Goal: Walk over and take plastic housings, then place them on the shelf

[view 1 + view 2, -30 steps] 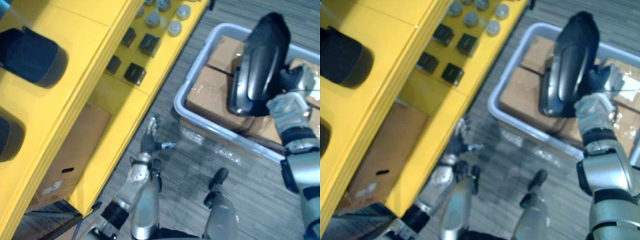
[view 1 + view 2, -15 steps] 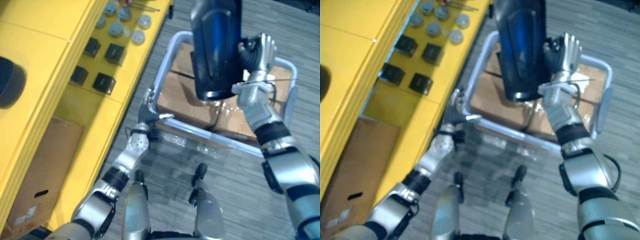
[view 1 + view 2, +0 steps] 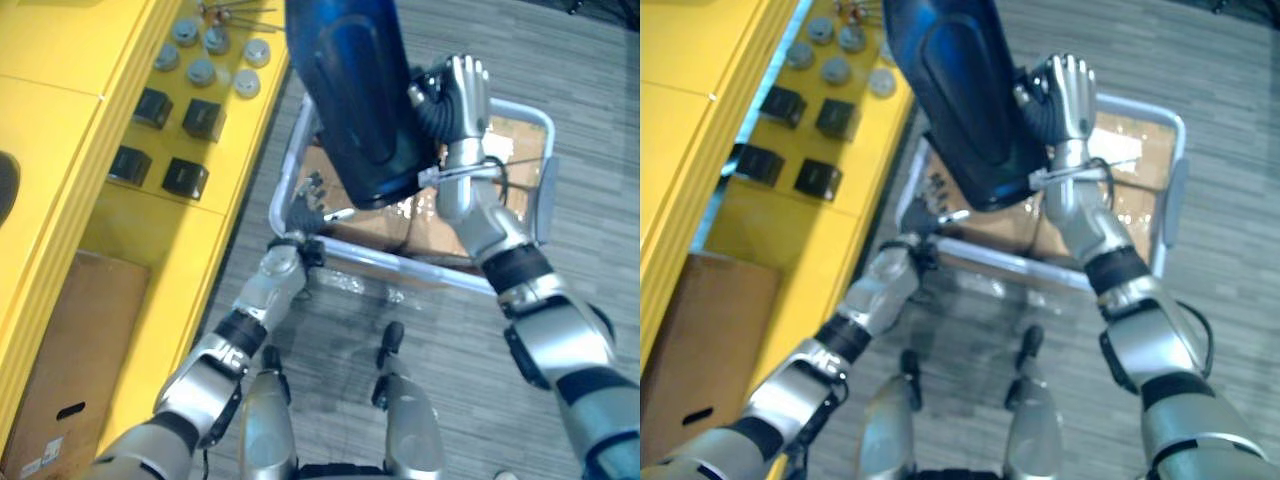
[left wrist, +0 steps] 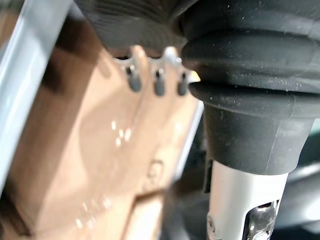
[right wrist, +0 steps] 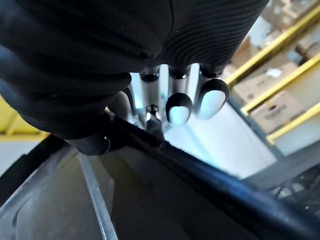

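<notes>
A large dark blue plastic housing [image 3: 350, 100] hangs upright in the air above the grey bin [image 3: 400, 266]. My right hand [image 3: 455, 95] is shut on its right edge, its fingers [image 5: 180, 107] curled over the housing's rim [image 5: 210, 195]. The housing's top leans toward the yellow shelf [image 3: 90, 130]. My left hand [image 3: 300, 215] is at the bin's near left corner, its fingers [image 4: 157, 82] straight and holding nothing. Another dark housing [image 3: 5, 185] lies on the shelf's upper level at the far left.
Taped cardboard boxes [image 3: 500, 150] fill the bin. On the shelf's lower level lie several small black blocks [image 3: 185, 178] and grey round caps [image 3: 205, 70]. A cardboard box [image 3: 50, 390] stands under the shelf. Grey carpet lies between the shelf and the bin.
The camera has swung toward the bin. My right hand has raised the housing off the boxes and brought it left toward the shelf. My left arm has reached forward to the bin's corner.
</notes>
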Tool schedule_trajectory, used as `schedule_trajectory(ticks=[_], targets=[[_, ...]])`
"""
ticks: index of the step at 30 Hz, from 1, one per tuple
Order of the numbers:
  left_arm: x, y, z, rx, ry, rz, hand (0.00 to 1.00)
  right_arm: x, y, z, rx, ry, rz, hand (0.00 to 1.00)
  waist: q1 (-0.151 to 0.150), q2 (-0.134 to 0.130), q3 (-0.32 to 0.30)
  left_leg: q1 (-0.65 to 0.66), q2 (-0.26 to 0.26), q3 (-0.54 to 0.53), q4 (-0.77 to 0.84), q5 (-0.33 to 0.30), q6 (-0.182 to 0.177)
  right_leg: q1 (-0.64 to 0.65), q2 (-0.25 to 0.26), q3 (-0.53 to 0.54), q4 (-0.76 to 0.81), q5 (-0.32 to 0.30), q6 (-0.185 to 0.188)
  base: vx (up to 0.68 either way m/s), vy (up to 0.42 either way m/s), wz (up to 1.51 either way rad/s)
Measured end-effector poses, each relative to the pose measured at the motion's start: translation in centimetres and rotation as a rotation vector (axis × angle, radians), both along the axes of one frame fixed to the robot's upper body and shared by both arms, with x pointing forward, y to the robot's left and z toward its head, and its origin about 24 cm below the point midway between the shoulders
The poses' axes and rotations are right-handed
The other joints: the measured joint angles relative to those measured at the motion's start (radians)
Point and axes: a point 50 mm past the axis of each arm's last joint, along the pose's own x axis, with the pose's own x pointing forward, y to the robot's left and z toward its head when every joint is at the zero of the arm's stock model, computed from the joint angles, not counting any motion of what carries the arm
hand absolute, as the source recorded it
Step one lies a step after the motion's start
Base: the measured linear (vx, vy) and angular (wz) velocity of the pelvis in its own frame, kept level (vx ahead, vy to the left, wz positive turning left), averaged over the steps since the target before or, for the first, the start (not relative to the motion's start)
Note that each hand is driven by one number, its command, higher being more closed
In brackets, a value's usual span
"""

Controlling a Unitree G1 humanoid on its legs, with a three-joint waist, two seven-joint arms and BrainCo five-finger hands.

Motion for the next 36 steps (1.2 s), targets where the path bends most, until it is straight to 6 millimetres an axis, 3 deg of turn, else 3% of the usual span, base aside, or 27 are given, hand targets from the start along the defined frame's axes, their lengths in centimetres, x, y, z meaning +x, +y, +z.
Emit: schedule_trajectory(ticks=[10,15,16,18,26,36], targets=[[0.4,0.0,0.2,-0.078,0.025,0.005,0.00,-0.4,2.9,-1.0,-0.025,0.007,0.103,1.00,0.000,-0.001,0.000,-0.002,-0.001,-0.002,-0.001,0.000,0.000,0.000,0.000,-0.002,-0.002,0.000,0.001,0.00,0.000,0.00],[0.5,0.3,0.4,-0.133,0.016,0.036,0.00,-0.7,3.5,-2.3,0.018,0.018,0.121,1.00,0.002,-0.025,-0.013,-0.002,-0.002,-0.004,-0.005,0.004,-0.003,0.001,0.000,-0.006,-0.008,0.001,0.002,0.00,0.000,0.00],[0.5,0.3,0.4,-0.157,0.015,0.052,1.00,-0.8,3.6,-2.6,0.031,0.018,0.122,1.00,0.002,-0.031,-0.017,-0.002,-0.002,-0.004,-0.006,0.004,-0.003,0.001,0.000,-0.006,-0.010,0.002,0.002,0.00,0.000,0.00],[0.5,0.6,0.8,-0.216,-0.001,0.115,1.00,-1.0,3.7,-3.3,0.073,0.025,0.128,1.00,0.002,-0.048,-0.026,0.000,-0.003,-0.004,-0.012,0.007,-0.004,0.004,0.000,-0.009,-0.018,0.004,0.002,0.00,0.000,0.00],[0.6,2.2,1.2,-0.481,-0.047,0.227,1.00,-2.3,4.9,-5.1,0.199,0.037,0.178,1.00,0.007,-0.066,-0.037,0.033,-0.002,-0.006,-0.038,0.016,-0.009,0.046,0.007,-0.017,-0.052,0.014,0.000,0.01,0.008,0.02],[-0.5,1.6,-0.8,-0.497,-0.061,0.149,1.00,-3.9,4.5,-7.6,0.309,0.065,0.186,1.00,0.001,-0.100,-0.055,0.117,-0.004,0.004,-0.114,0.041,-0.019,0.108,0.016,-0.020,-0.090,0.019,-0.002,0.02,0.014,-0.01]])
